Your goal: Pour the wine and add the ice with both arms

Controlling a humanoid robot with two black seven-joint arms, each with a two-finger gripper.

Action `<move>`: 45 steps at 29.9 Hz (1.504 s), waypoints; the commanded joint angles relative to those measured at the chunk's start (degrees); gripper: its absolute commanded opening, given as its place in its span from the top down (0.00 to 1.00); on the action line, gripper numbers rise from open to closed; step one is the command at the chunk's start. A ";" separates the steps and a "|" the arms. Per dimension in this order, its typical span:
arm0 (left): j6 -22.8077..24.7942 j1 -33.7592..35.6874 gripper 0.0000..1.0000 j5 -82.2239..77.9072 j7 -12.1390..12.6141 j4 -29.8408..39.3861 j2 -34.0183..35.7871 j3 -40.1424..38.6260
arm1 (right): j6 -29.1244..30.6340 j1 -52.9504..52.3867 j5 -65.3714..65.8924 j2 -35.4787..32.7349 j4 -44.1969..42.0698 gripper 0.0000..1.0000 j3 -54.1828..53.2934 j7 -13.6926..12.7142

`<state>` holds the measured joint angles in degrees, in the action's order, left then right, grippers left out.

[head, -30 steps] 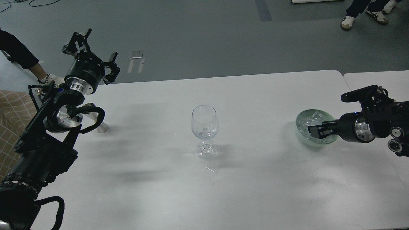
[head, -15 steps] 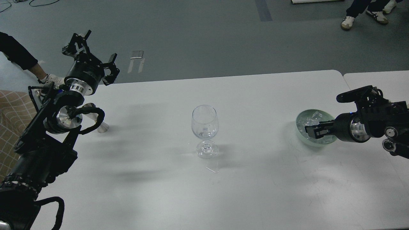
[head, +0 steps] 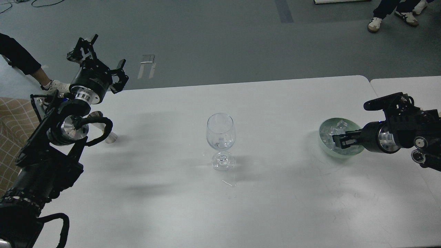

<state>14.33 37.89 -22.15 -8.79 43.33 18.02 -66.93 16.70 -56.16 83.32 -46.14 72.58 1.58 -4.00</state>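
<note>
An upright clear wine glass (head: 221, 132) stands mid-table; small clear bits show low in its bowl. A pale green glass bowl (head: 325, 132) at the right holds a heap of clear ice (head: 337, 129). My right gripper (head: 336, 140) reaches in from the right with its tips down among the ice in the bowl; its fingers are dark and close together, and I cannot tell if they hold a cube. My left gripper (head: 99, 62) is raised over the table's far left corner, open and empty.
A small clear vessel (head: 109, 136) stands on the table behind my left forearm, partly hidden. The white table (head: 275, 193) ends at a seam on the right, with a second table (head: 406, 84) beyond. People's legs show on the floor at the far left and top right.
My right gripper barely moved inside the ice bowl. My left gripper drifted slightly down and left. The glass and bowl have not moved.
</note>
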 commanded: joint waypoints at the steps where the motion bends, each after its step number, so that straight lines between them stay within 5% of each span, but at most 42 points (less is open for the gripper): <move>1: -0.01 0.00 0.02 0.00 0.09 0.00 0.00 0.05 | 0.09 0.09 -0.09 0.00 0.11 0.68 0.09 -0.22; 10: -0.01 -0.01 0.02 0.00 0.09 -0.09 0.00 -0.04 | 0.27 0.70 -0.09 -0.35 0.46 0.83 0.18 -0.40; 30: -0.27 0.08 0.02 0.00 0.09 -0.09 0.00 0.05 | 0.62 0.70 -0.44 -7.20 6.78 0.86 -12.11 0.48; 45: -0.45 0.17 0.02 -0.09 0.18 0.00 0.18 -0.04 | 0.88 -0.18 -0.36 -1.94 19.09 0.91 -24.08 -0.22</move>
<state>13.90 38.10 -22.24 -8.57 43.43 18.32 -66.94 17.44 -56.03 82.97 -50.43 90.71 -20.88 -4.23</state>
